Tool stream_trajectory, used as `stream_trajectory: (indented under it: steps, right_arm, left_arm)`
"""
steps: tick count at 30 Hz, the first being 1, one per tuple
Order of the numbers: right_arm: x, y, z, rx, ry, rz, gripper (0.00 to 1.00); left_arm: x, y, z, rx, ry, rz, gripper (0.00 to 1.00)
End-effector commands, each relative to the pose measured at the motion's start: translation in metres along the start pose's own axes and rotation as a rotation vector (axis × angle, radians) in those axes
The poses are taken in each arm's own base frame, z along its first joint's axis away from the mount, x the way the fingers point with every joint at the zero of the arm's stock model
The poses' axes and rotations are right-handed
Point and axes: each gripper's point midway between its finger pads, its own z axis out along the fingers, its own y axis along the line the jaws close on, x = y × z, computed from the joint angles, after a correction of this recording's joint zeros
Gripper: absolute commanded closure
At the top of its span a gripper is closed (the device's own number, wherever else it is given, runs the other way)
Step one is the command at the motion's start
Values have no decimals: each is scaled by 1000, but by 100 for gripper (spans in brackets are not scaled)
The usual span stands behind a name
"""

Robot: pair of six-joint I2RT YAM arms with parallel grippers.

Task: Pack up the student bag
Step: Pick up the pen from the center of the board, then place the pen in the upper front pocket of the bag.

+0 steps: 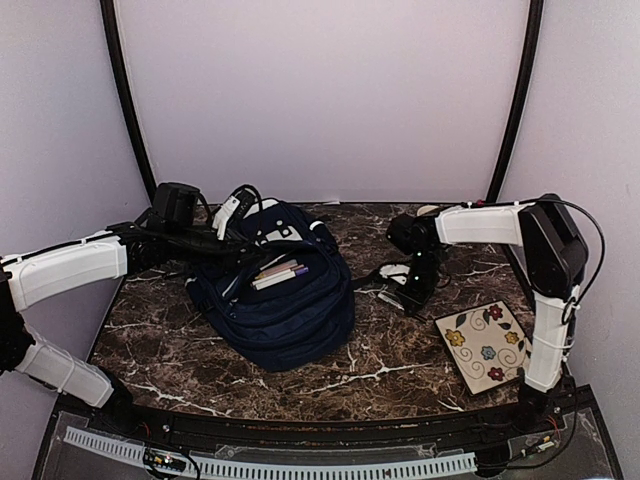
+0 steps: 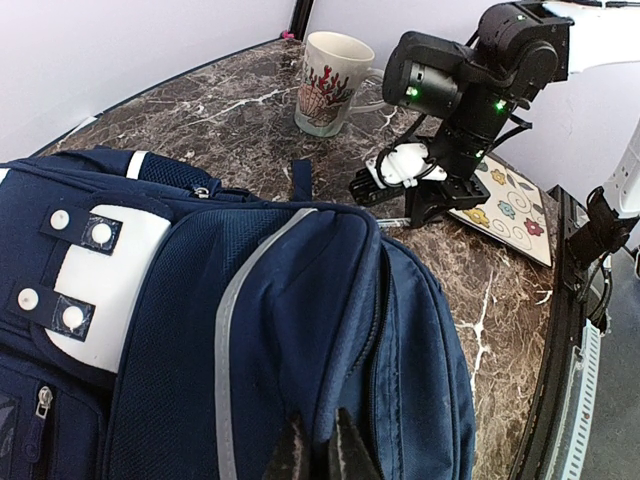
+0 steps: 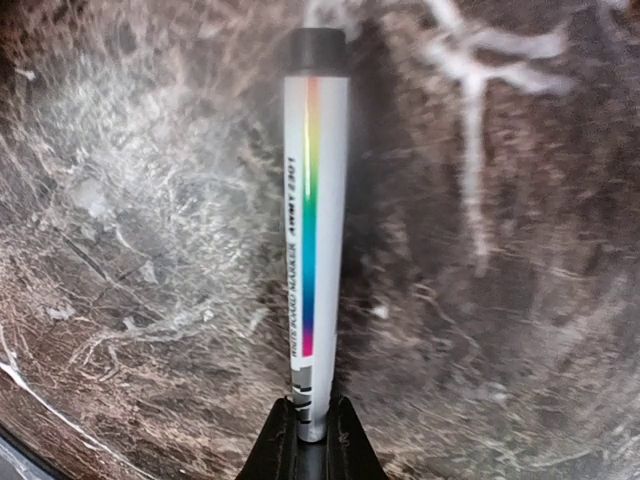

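Observation:
The student bag [image 1: 285,300], a navy backpack with a white patch [image 2: 110,275], lies in the middle of the table with its top pocket gaping; several pens [image 1: 280,272] show inside. My left gripper [image 2: 320,452] is shut on a fold of the bag's fabric beside the zip, at the bag's rear left [image 1: 228,243]. My right gripper [image 3: 312,432] points down at the table right of the bag [image 1: 410,290]. It is closing on the end of a white whiteboard marker [image 3: 315,230] with a rainbow stripe and a black cap, which lies close over the marble.
A flowered mug [image 2: 330,70] stands beyond the bag near the back wall. A square flowered tile [image 1: 485,345] lies at the front right, close to the right arm's base. The dark marble table [image 1: 390,370] ends at a straight front edge.

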Motion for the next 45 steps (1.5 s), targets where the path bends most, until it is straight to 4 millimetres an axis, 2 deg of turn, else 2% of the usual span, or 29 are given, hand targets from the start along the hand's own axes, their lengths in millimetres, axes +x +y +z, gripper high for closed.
stream_trajectory:
  steps: [1,5,9,12,16,20,23,29,30,38,45]
  right_arm:
    - [-38,-13,-68,81,-213,-14,91]
    - [-64,-2,-121,67,-372,-96,91]
    - [-79,12,-153,135,-442,-228,92]
    - [-92,30,-174,257,-471,-385,93]
    - [-114,62,-223,521,-584,-669,93]
    - [-134,96,-249,714,-601,-885,94]
    - [-149,126,-249,708,-608,-991,94]
    - [-165,161,-217,729,-559,-1154,94]
    - [-167,165,-209,726,-550,-1171,94]
    - [-181,188,-187,680,-549,-1242,94]
    - [-193,194,-154,650,-514,-1294,94]
  left_arm:
    - [-39,-4,-18,-6,-119,69,100]
    - [-38,-4,-17,-1,-118,66,100]
    - [-38,-4,-16,4,-115,64,100]
    - [-37,-3,-16,-1,-116,63,100]
    - [-35,0,-13,-7,-108,63,100]
    - [-35,1,-13,-1,-109,53,100]
    - [-36,-1,-13,11,-112,51,100]
    - [-38,-2,-16,13,-122,53,100]
    - [-40,-3,-16,15,-127,53,100]
    - [-43,-2,-20,30,-140,41,100]
    - [-42,-4,-19,41,-138,36,100]
